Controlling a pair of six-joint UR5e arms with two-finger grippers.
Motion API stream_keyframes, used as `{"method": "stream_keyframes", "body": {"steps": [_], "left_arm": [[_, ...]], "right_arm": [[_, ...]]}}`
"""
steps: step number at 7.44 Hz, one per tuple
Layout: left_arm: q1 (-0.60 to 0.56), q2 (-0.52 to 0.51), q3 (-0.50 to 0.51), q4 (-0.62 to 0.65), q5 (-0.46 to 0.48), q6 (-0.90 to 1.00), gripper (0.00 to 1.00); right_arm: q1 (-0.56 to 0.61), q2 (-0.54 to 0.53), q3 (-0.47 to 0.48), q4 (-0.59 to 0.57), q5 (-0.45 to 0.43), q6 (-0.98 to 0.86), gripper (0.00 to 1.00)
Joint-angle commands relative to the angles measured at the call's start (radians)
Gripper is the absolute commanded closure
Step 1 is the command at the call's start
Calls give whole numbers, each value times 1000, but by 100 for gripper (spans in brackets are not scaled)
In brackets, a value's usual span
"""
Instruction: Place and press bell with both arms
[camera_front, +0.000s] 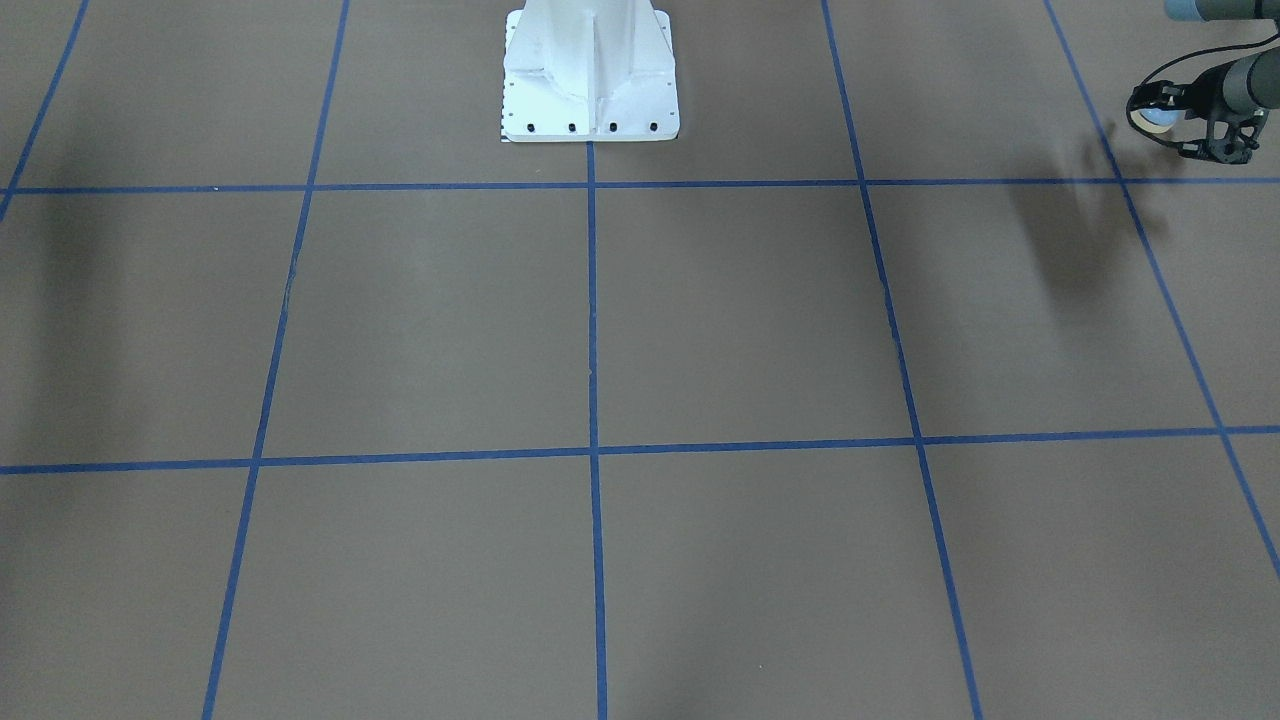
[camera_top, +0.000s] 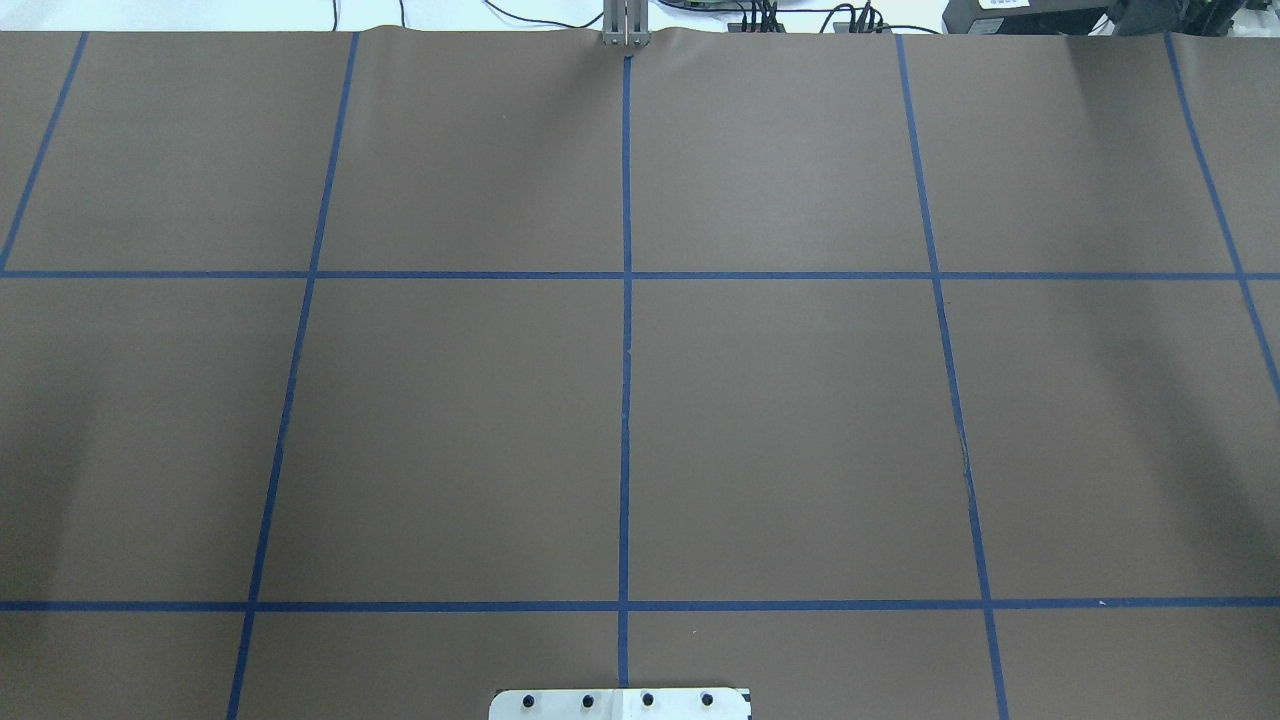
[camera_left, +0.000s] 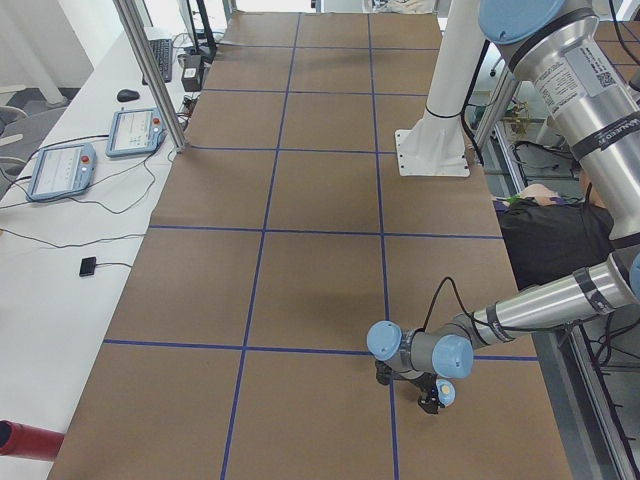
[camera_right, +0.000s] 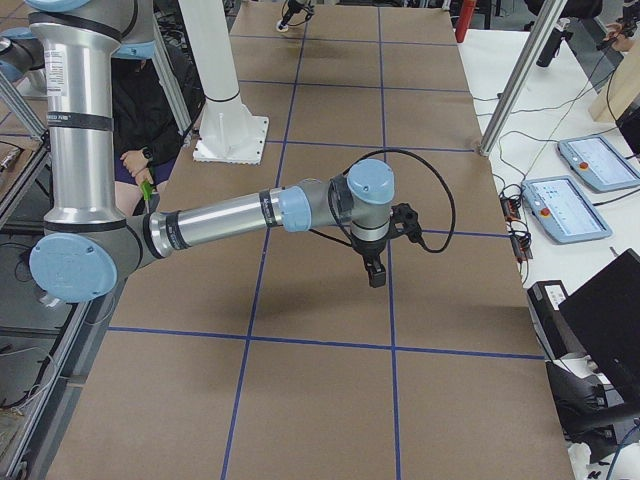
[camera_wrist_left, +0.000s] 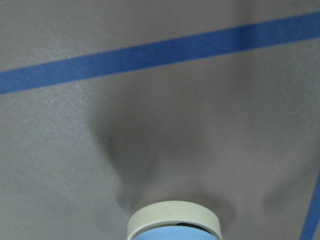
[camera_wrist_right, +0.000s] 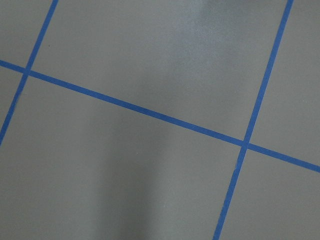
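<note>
The bell (camera_front: 1161, 122), with a light-blue dome and cream rim, sits on the table by my left gripper (camera_front: 1157, 112) at the far right of the front-facing view. The gripper is open. In the left wrist view the bell (camera_wrist_left: 174, 223) fills the bottom edge, with its shadow on the brown mat; no fingers show. In the exterior left view the bell (camera_left: 446, 393) sits by the left gripper (camera_left: 432, 392). My right gripper (camera_right: 375, 272) shows only in the exterior right view, well above the mat; I cannot tell whether it is open or shut.
The white bolted pedestal base (camera_front: 590, 100) stands at the robot's side of the brown mat, which is marked with blue tape lines (camera_top: 626, 350). Control tablets (camera_left: 130, 130) lie on the side table beyond the far edge. A seated person (camera_right: 135, 110) is behind the robot.
</note>
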Motion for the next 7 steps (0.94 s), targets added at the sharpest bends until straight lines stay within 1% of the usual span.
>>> {"method": "stream_keyframes", "body": {"steps": [1, 2, 6, 7], "left_arm": [[27, -1, 7, 0, -1, -11, 0], [31, -5, 22, 0, 5, -11, 0], [35, -18, 32, -6, 8, -11, 0], [35, -18, 32, -10, 10, -11, 14]], "right_arm": [[0, 0, 4, 0, -1, 0, 0], [0, 0, 5, 0, -1, 0, 0], [0, 0, 8, 0, 1, 2, 0], [0, 0, 8, 0, 1, 2, 0]]}}
